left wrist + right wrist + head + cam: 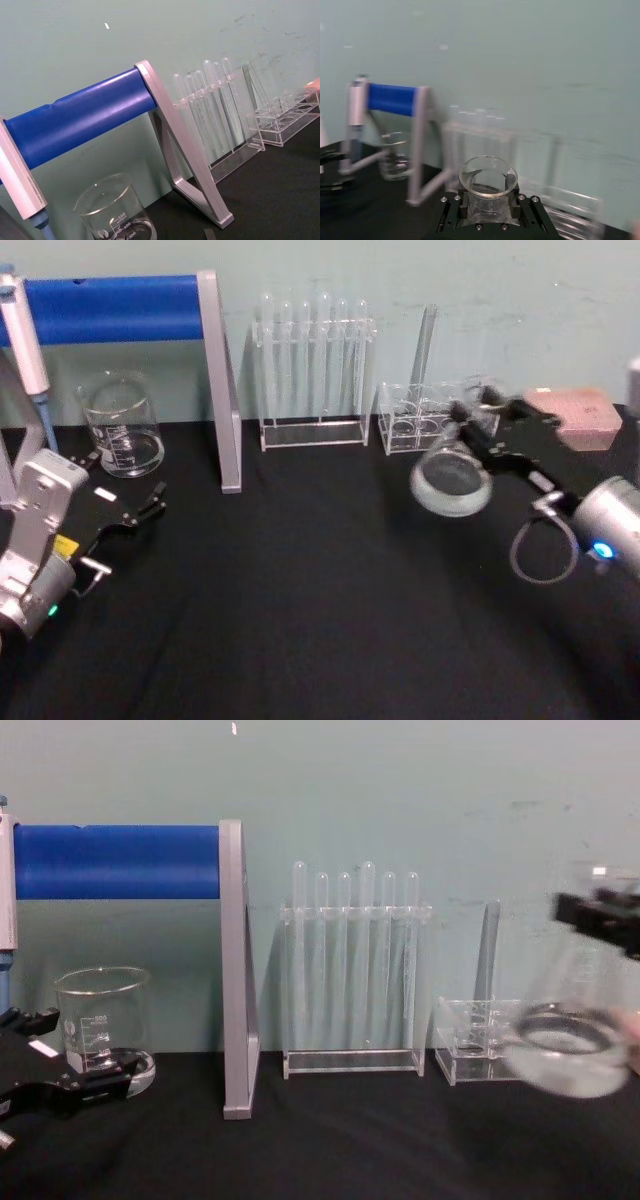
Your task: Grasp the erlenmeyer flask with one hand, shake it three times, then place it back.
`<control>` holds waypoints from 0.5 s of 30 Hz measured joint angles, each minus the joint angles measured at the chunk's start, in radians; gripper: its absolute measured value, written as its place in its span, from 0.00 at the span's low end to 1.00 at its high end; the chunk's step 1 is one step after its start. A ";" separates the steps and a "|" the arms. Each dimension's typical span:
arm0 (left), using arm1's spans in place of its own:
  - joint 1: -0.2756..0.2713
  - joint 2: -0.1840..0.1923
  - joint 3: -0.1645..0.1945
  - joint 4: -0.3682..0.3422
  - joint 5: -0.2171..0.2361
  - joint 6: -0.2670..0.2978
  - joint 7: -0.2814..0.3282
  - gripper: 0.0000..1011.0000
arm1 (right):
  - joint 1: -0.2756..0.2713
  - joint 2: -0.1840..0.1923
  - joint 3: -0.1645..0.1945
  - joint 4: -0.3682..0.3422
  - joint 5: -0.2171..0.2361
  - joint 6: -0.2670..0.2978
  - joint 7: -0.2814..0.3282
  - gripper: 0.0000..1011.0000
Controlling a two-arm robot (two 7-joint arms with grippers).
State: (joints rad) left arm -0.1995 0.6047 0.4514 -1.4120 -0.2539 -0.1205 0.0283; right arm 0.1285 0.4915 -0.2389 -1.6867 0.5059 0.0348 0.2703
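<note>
My right gripper, matt black in finish, clamps the erlenmeyer flask, which is clear, glossy glass. The table wears matt black cloth. The test-tube rack is clear glossy plastic and the stand smooth grey metal.

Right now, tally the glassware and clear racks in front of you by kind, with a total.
flask: 1, held by the right gripper
beaker: 1, near the idle left gripper
tubes in the tall rack: 6
tube in the low rack: 1
clear racks: 2
total: 11
</note>
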 joint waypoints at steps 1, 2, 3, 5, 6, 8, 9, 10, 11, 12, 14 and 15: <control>0.000 0.000 0.000 0.000 0.000 0.000 0.000 0.99 | -0.009 0.002 0.013 -0.005 -0.001 0.001 -0.012 0.44; 0.000 0.000 0.000 0.000 0.000 0.000 0.000 0.99 | -0.019 0.003 0.025 -0.010 -0.003 0.002 -0.025 0.44; 0.000 0.000 0.000 0.000 0.000 0.000 0.000 0.99 | -0.028 0.004 0.038 -0.015 -0.005 0.003 -0.036 0.44; 0.000 0.000 0.000 0.000 0.000 0.000 0.000 0.99 | -0.052 0.005 0.066 -0.027 -0.010 0.007 -0.063 0.44; 0.000 0.000 0.000 0.000 0.000 0.000 0.000 0.99 | -0.057 0.005 0.073 -0.031 -0.011 0.008 -0.068 0.44; 0.000 0.000 0.000 0.000 0.000 0.000 0.000 0.99 | -0.071 0.003 0.092 -0.039 -0.016 0.011 -0.082 0.44; 0.000 0.000 0.000 0.000 0.000 0.000 0.000 0.99 | -0.074 0.002 0.095 -0.041 -0.018 0.012 -0.085 0.44; 0.000 0.000 0.000 0.000 0.000 0.000 0.000 0.99 | -0.078 0.000 0.102 -0.043 -0.021 0.015 -0.088 0.44; 0.000 0.000 0.000 0.000 0.000 0.000 0.000 0.99 | -0.078 0.000 0.102 -0.043 -0.021 0.015 -0.088 0.44; 0.000 0.000 0.000 0.000 0.000 0.000 0.000 0.99 | -0.080 -0.003 0.106 -0.044 -0.024 0.017 -0.088 0.44; 0.000 0.000 0.000 0.000 0.000 0.000 0.000 0.99 | -0.078 -0.008 0.106 -0.043 -0.028 0.020 -0.081 0.44; 0.000 0.000 0.000 0.000 0.000 0.000 0.000 0.99 | -0.075 -0.010 0.105 -0.040 -0.029 0.020 -0.076 0.44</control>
State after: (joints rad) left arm -0.1995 0.6047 0.4514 -1.4120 -0.2539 -0.1205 0.0283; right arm 0.0531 0.4817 -0.1342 -1.7267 0.4770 0.0553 0.1944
